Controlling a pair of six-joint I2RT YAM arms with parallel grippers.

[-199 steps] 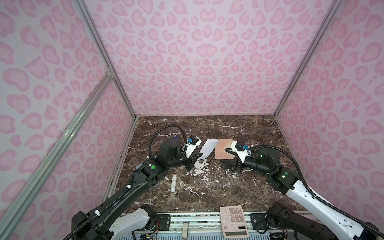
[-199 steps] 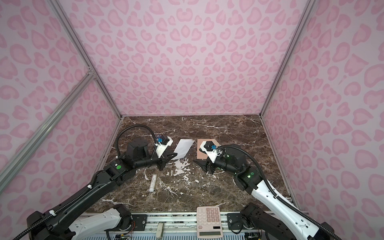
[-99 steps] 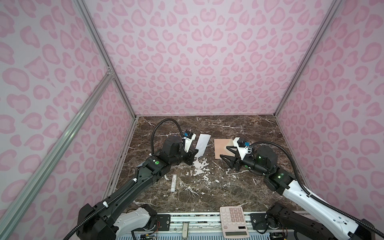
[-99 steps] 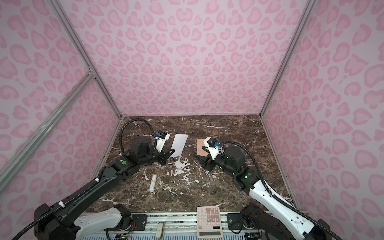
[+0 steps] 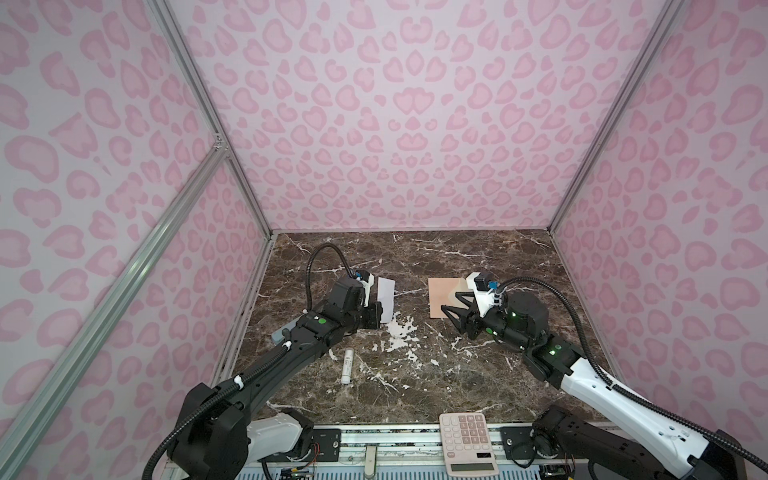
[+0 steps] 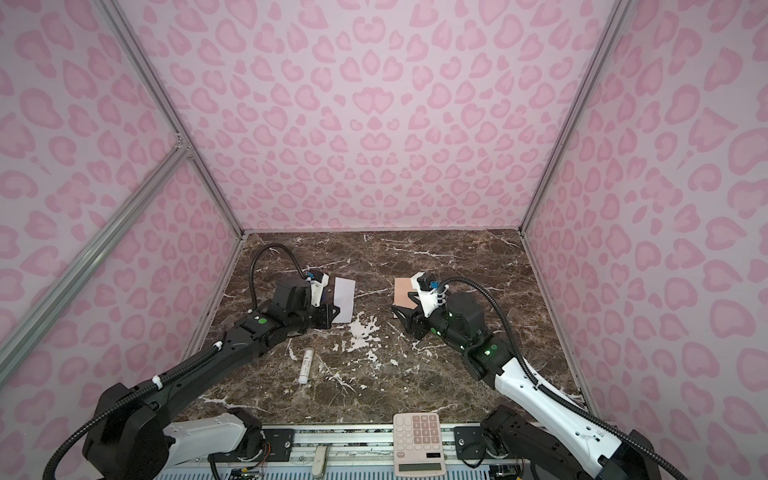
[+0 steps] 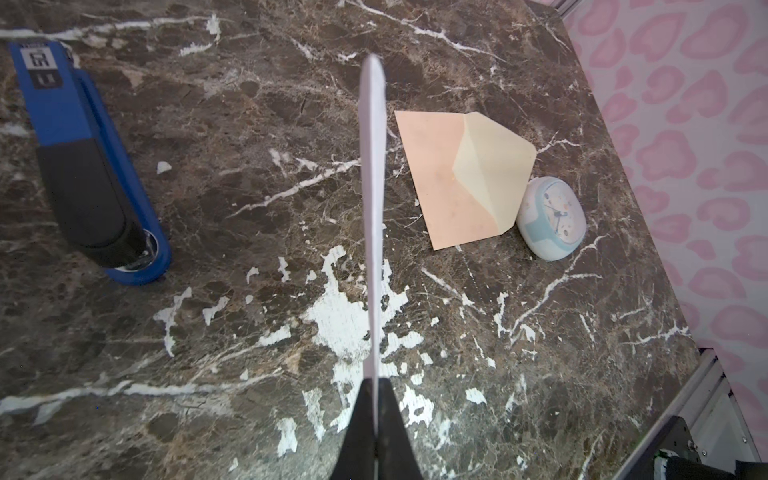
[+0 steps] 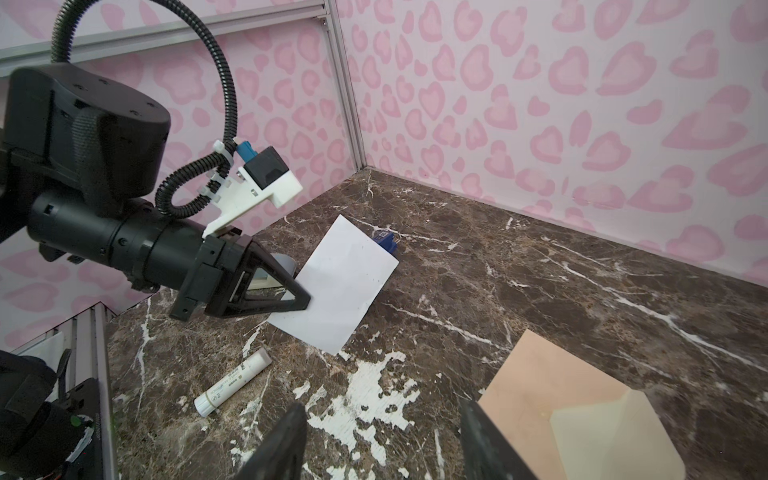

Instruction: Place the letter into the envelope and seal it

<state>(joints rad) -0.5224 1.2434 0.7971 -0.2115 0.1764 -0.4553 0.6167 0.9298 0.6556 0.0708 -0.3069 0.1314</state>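
The letter [image 5: 385, 299] [image 6: 345, 297] [image 8: 345, 286] shows as a plain white sheet, held off the table on edge. My left gripper [image 5: 374, 319] [image 6: 332, 316] [image 7: 376, 384] [image 8: 305, 301] is shut on its lower edge, and the left wrist view sees the letter [image 7: 372, 208] edge-on. To its right the peach envelope [image 5: 442, 301] [image 6: 404, 293] [image 7: 440, 187] [image 8: 552, 390] lies flat on the marble. Its cream flap [image 7: 494, 174] is folded open. My right gripper [image 5: 451, 304] [image 6: 402, 302] [image 8: 382, 409] stands open over the envelope's near corner, holding nothing.
A white glue stick [image 5: 347, 365] [image 6: 305, 365] [image 8: 232, 382] lies near the left arm. A blue stapler [image 7: 83, 158] rests behind the letter. A small blue-white clock [image 7: 550, 216] sits against the envelope's flap side. A calculator [image 5: 469, 444] [image 6: 419, 442] lies on the front rail.
My left gripper has drawn the letter to the left, away from the envelope, and turned it more upright. The right gripper has stayed by the envelope, open.
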